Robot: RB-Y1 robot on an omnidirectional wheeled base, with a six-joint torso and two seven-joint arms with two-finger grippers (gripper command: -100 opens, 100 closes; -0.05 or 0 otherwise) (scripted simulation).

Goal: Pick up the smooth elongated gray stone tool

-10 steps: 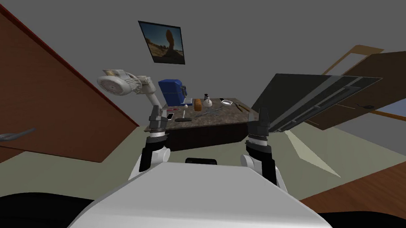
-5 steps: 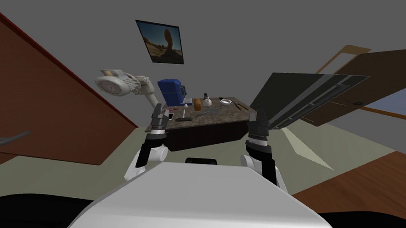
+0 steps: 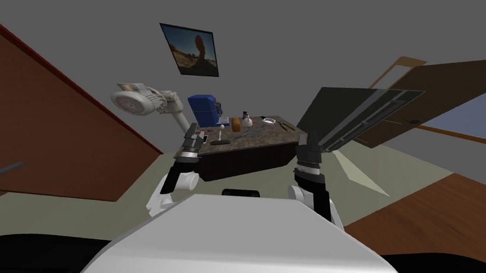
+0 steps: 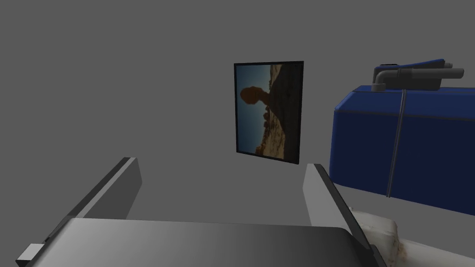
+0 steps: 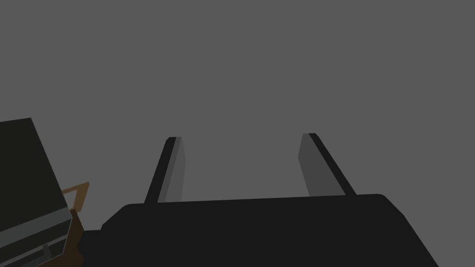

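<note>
Since a second ago the head camera has swung slightly (the whole view slid sideways), and the left forearm has leaned inward toward the table [image 3: 276, 138]. Left gripper [image 4: 222, 163] and right gripper [image 5: 241, 136] stand raised short of it, jaws spread, both empty. The stone tool is judged to be the dark elongated piece [image 3: 219, 142] near the table's front edge, too small to confirm. Risk: a phone [image 3: 204, 138] and a small white item [image 3: 219, 134] crowd it, so a coarse descent could knock them or push the tool off the edge.
</note>
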